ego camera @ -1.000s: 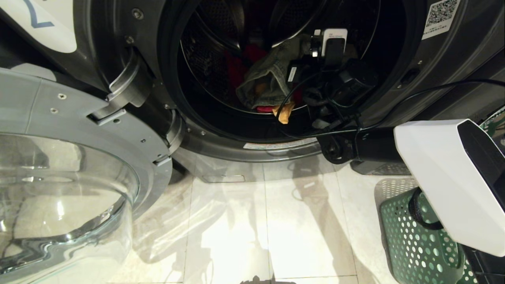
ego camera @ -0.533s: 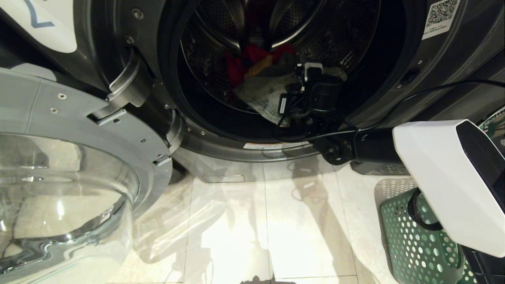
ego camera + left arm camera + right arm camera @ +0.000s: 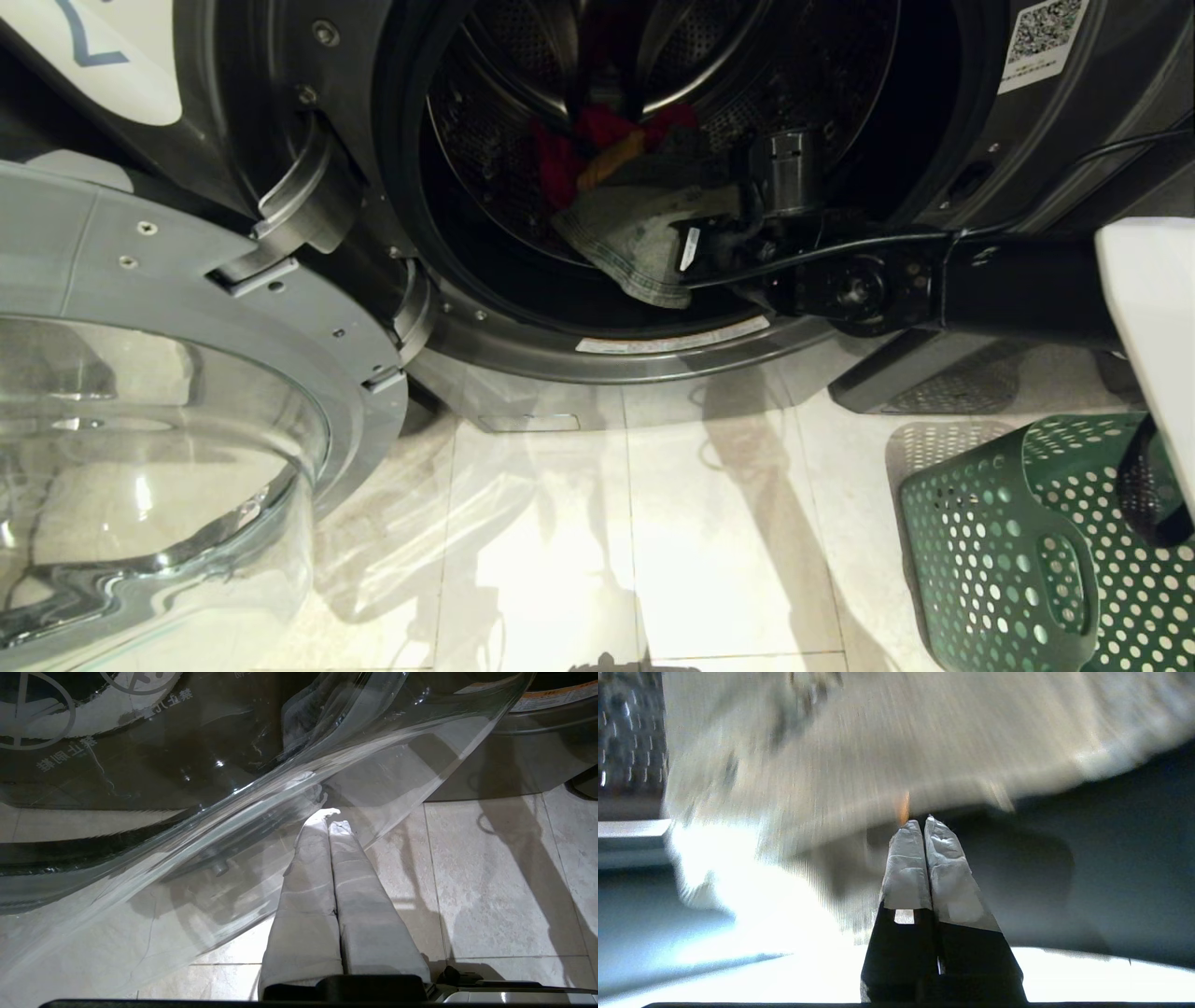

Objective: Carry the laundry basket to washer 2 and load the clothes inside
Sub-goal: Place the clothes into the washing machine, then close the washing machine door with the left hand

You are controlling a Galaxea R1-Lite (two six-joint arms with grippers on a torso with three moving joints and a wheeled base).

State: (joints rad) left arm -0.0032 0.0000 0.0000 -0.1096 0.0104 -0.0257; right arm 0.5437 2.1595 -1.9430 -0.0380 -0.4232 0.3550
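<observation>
Washer 2 (image 3: 934, 215) stands open, with its door (image 3: 187, 308) swung out to the left. In the drum lie the clothes: a grey-green cloth (image 3: 625, 233) at the front lip, with red (image 3: 560, 163) and orange (image 3: 611, 159) pieces behind it. My right arm (image 3: 840, 285) reaches in from the right, its wrist against the grey-green cloth. The right gripper (image 3: 916, 822) is shut with nothing between its fingers, its tips just short of the pale cloth (image 3: 878, 742). The green laundry basket (image 3: 1008, 541) sits on the floor at the lower right. My left gripper (image 3: 329, 823) is shut beside the door's glass bowl (image 3: 187, 826).
The door's glass bowl (image 3: 140, 467) bulges out over the floor at the lower left. Pale floor tiles (image 3: 653, 541) run between the door and the basket. A dark base (image 3: 896, 383) stands on the floor right of the drum opening.
My right wrist has rolled and dropped from high in the drum to its front lip. The grey-green cloth has settled lower. The white forearm cover has swung right, uncovering the basket.
</observation>
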